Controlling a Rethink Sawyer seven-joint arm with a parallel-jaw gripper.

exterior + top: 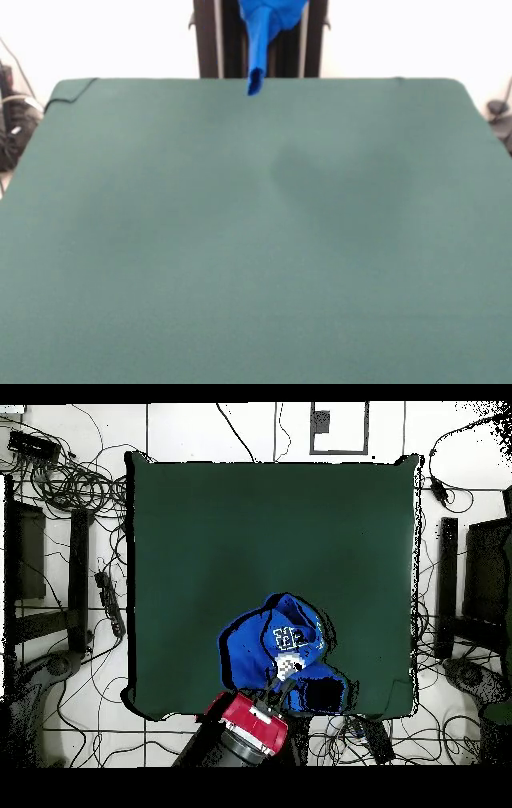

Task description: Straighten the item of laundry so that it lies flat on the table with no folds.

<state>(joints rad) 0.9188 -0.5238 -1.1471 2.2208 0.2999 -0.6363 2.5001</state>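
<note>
The bright blue T-shirt hangs bunched in the air above the far edge of the dark green table, its lowest tip just over the table's edge. The gripper that holds it is above the top of the front view. In the overhead view the T-shirt shows as a crumpled blue mass over the table's near-robot side, with its white-and-grey graphic on top. The gripper sits at the mass's middle, shut on the cloth, at the end of the red arm.
The robot's black pedestal stands behind the hanging cloth. Cables and black equipment lie on the floor round the table on both sides.
</note>
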